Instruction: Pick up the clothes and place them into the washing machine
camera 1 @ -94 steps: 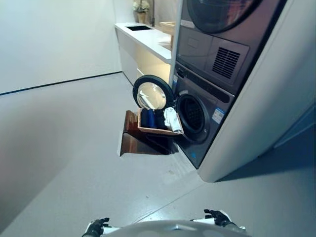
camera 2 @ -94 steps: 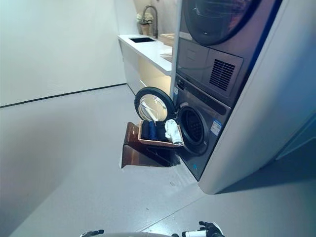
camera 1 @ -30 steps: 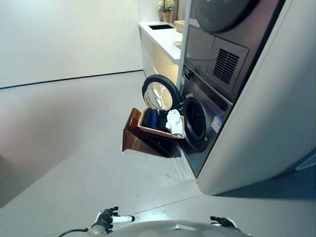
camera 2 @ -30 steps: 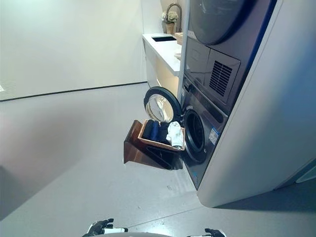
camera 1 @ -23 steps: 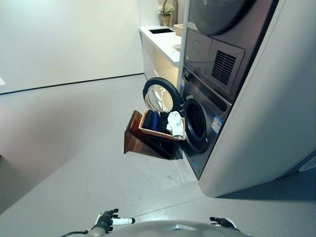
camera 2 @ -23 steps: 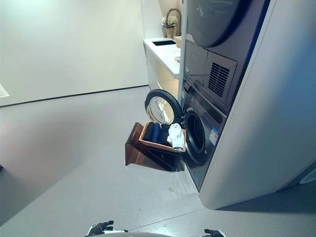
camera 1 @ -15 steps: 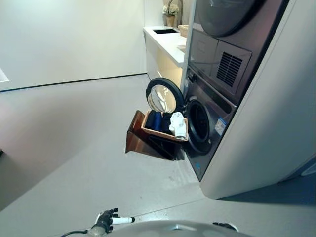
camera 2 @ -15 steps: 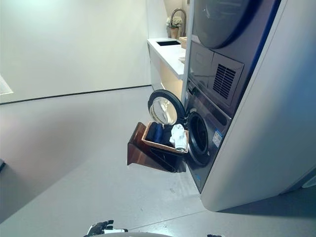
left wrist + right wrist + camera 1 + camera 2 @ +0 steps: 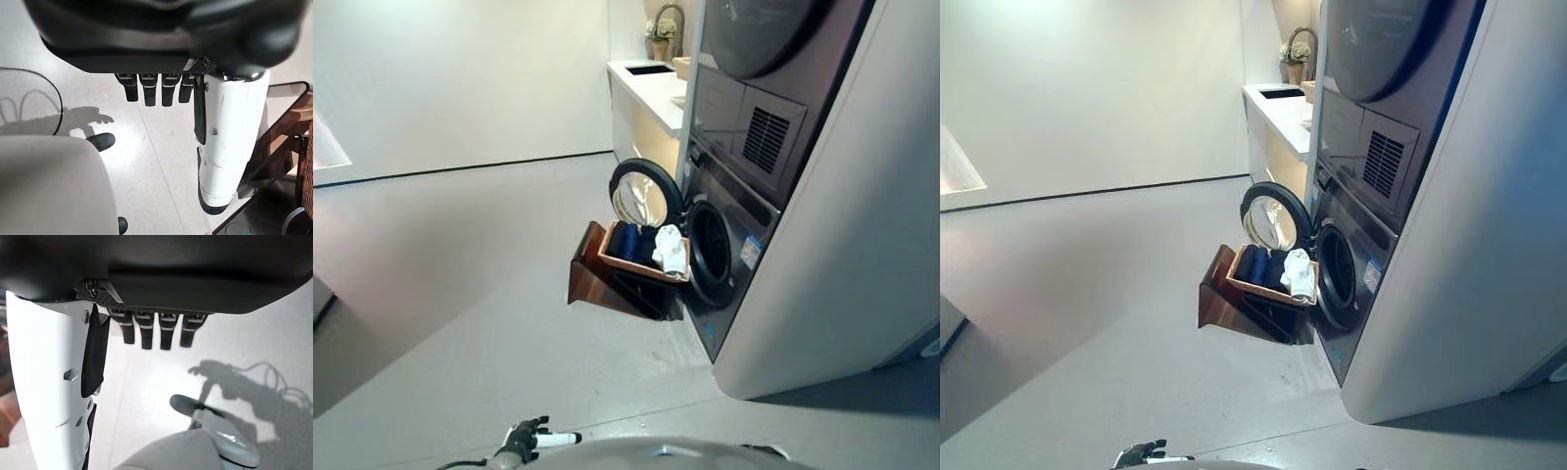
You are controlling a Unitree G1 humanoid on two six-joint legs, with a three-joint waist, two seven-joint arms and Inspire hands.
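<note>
A shallow wicker basket (image 9: 625,265) sits on a brown stand (image 9: 597,284) in front of the washing machine (image 9: 736,257). Folded dark blue clothes (image 9: 628,241) and a white garment (image 9: 672,251) lie in it. The machine's round door (image 9: 645,193) is swung open beside the dark drum opening (image 9: 709,245). My left hand (image 9: 523,440) hangs low at the view's bottom edge, far from the basket, open and holding nothing. In the right wrist view my right hand (image 9: 146,335) is open too, its fingers straight over bare floor.
A dryer (image 9: 756,39) is stacked above the washer. A white counter (image 9: 654,84) with a sink and a flower pot runs behind the machines. Grey floor (image 9: 480,255) stretches between me and the basket, with a white wall on the left.
The whole picture has shifted, so the camera has moved; basket and washer keep their places. My right hand has slipped almost out of the eye views' bottom edge. Both hands stay open.
</note>
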